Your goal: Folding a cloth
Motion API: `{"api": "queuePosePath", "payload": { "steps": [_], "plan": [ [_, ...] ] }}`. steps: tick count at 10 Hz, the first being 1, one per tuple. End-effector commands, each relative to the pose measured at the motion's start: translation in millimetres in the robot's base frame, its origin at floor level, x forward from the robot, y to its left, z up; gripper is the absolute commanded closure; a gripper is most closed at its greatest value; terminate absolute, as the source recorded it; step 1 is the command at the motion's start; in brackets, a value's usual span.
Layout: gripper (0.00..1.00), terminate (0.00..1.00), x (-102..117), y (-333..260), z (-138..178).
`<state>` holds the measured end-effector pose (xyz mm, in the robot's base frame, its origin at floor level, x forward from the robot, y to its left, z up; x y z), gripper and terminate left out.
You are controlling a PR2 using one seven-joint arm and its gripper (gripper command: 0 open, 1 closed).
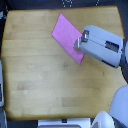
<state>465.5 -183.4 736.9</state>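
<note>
The pink-magenta cloth (67, 36) lies flat on the wooden tabletop (45, 70), toward the far middle, as a slanted rectangle running from upper left to lower right. My gripper (78, 45) reaches in from the exterior view's right and sits over the cloth's lower right edge. Its grey and white body leaves the fingertips in view. I cannot tell whether it is open or shut, or whether it holds the cloth. The cloth's right corner is hidden under the gripper.
The arm's large grey forearm (102, 47) crosses the table's right side. White robot body parts (117, 107) stand at the lower right. A pale object (1, 85) shows at the left edge. Dark floor borders the table at the back.
</note>
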Motion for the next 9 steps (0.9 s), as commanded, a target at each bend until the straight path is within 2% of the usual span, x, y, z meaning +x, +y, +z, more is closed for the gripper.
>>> {"api": "queuePosePath", "payload": {
  "steps": [1, 5, 6, 9],
  "plan": [
    [0.00, 0.00, -4.3, -17.7, -13.1],
    [0.00, 0.00, -8.1, -20.8, -19.5],
    [1.00, 0.00, -9.9, -19.6, -19.4],
    [1.00, 0.00, -1.6, -10.5, -16.3]
  ]
}}
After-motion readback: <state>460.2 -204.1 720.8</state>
